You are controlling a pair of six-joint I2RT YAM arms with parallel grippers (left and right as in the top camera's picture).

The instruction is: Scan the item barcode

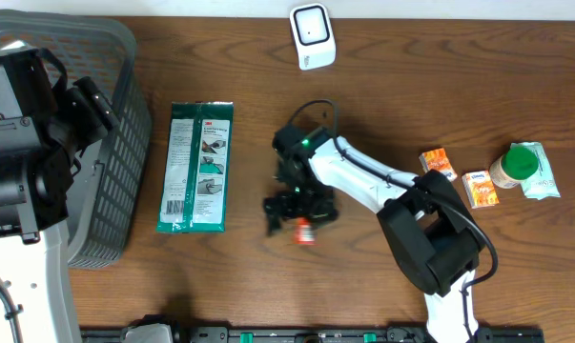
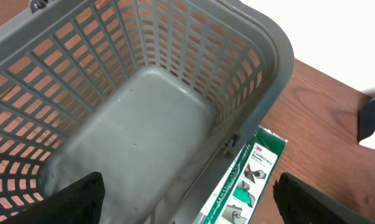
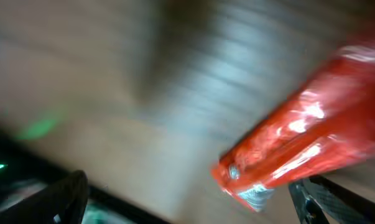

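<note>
Above the table both pairs of jaws stand apart, the red packet blurred.

A red packet is lying between the right fingers, crowding one side; bare worktop is stretching beyond.

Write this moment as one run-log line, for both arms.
left fingers: open, above basket | right fingers: open, over red packet | white scanner: scan not yet done

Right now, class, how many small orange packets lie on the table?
2. One orange packet lies beside the right arm; the other packet sits next to the green-lidded jar. The arm could hide more.
</note>
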